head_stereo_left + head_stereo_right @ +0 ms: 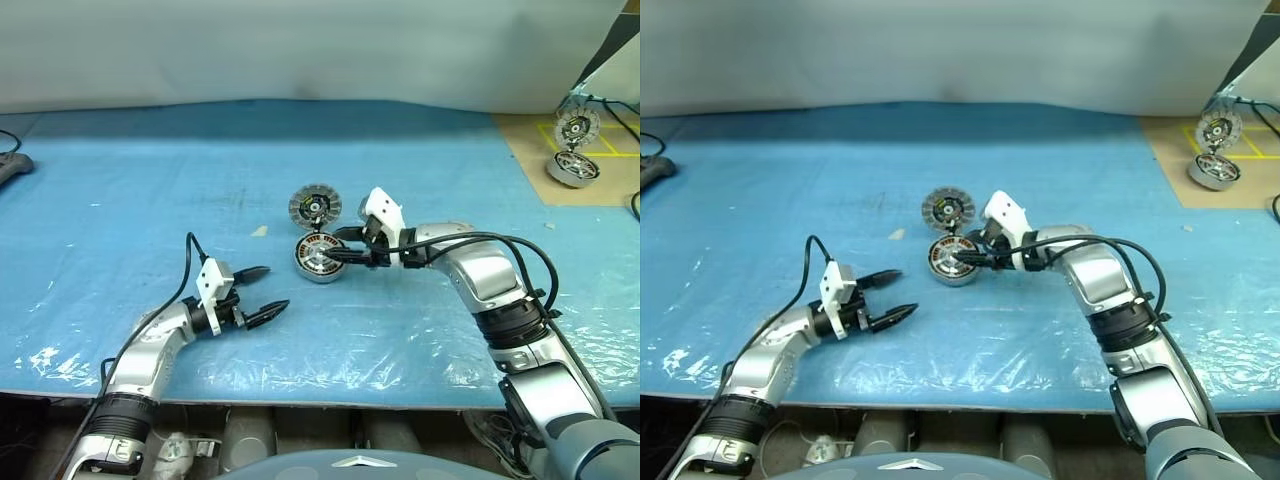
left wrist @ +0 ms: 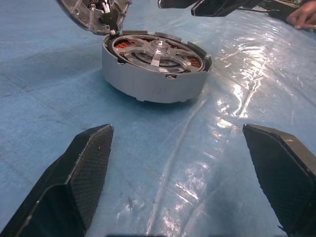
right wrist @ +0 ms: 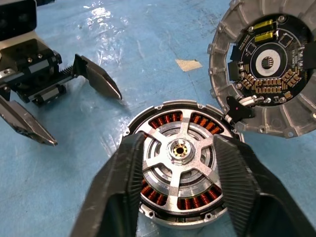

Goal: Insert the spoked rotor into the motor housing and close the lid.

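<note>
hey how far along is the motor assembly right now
Done: the spoked rotor already sits inside the motor housing over the copper windings. In hand: the right gripper straddles the rotor, jaws partly open. The left gripper waits open nearby. Left: the lid still stands open and needs closing.

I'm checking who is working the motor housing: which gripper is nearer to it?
Right. The right gripper hangs directly over the motor housing, a finger on each side of its centre. The left gripper sits open on the blue mat, well short of it.
</note>
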You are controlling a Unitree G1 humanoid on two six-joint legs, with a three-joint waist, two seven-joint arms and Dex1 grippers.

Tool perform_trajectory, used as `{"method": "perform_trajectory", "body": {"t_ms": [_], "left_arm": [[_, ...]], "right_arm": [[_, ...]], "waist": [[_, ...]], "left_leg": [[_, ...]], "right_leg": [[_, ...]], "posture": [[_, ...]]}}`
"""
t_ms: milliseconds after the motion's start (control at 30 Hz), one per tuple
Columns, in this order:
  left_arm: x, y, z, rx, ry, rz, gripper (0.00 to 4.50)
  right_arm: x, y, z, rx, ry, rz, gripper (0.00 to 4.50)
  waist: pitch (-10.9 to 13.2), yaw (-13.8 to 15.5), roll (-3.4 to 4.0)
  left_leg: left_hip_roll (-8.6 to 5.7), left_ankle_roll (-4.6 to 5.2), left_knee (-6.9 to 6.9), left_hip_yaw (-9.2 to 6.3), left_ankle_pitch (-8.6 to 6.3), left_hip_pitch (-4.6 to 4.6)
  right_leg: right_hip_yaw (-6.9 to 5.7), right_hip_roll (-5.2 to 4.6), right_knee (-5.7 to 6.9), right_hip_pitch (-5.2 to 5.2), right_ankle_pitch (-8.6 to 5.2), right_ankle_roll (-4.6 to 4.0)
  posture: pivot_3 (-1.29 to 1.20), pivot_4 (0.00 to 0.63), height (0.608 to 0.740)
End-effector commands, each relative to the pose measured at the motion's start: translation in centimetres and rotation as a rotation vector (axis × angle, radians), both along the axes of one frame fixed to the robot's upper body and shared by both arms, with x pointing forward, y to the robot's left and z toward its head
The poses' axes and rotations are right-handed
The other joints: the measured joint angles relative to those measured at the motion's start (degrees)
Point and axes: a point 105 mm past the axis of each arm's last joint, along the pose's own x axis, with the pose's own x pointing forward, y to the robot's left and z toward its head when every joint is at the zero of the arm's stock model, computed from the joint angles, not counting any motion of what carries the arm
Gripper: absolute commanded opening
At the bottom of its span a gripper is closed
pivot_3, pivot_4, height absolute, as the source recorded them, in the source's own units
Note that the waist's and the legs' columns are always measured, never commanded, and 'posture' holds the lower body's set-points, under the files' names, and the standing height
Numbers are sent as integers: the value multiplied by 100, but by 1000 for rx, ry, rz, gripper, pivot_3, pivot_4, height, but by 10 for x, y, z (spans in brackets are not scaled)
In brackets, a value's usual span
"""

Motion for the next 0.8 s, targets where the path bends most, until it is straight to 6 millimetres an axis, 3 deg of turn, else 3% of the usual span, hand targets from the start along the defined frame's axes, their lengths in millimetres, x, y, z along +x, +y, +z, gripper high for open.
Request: {"method": "perform_trajectory", "body": {"t_ms": [33,133,333,567,633,800], "left_arm": [[0,-6,11,-8,-46,-11,4500],[-2,-3,6,-5,-41,-8,4500],[0,11,-6,2,-25,4,4500],[0,3,10,-8,-58,-10,4500],[-3,-1,17,-12,-64,-12,4500],[7,4,17,-57,-36,45,4500]], "right_arm": [[0,7,9,40,-44,5,1199],[7,9,-4,19,-38,-46,100],[5,16,-18,7,5,-46,36],[0,8,-56,-147,14,-40,36],[-2,8,-45,-97,2,-29,36],[6,5,9,127,-46,-70,36]], "waist": [[0,-1,0],[0,-9,0],[0,-6,0],[-5,-9,-6],[-5,-10,-6],[-4,-8,-5]], "left_leg": [[0,0,0,0,0,0],[1,0,-1,0,0,2],[0,-1,-1,0,0,0],[1,-1,1,-1,0,15],[0,-1,-1,-3,-1,32],[-1,-1,-6,-2,-1,53]], "right_leg": [[0,0,0,0,0,0],[-1,1,1,0,0,0],[-1,0,0,0,0,0],[-1,0,2,14,0,0],[-1,-1,-2,35,-1,-1],[1,-2,-12,58,-14,-23]], "posture": [[0,150,740],[0,150,740],[0,150,740],[0,150,740],[0,150,740],[0,150,740]]}}
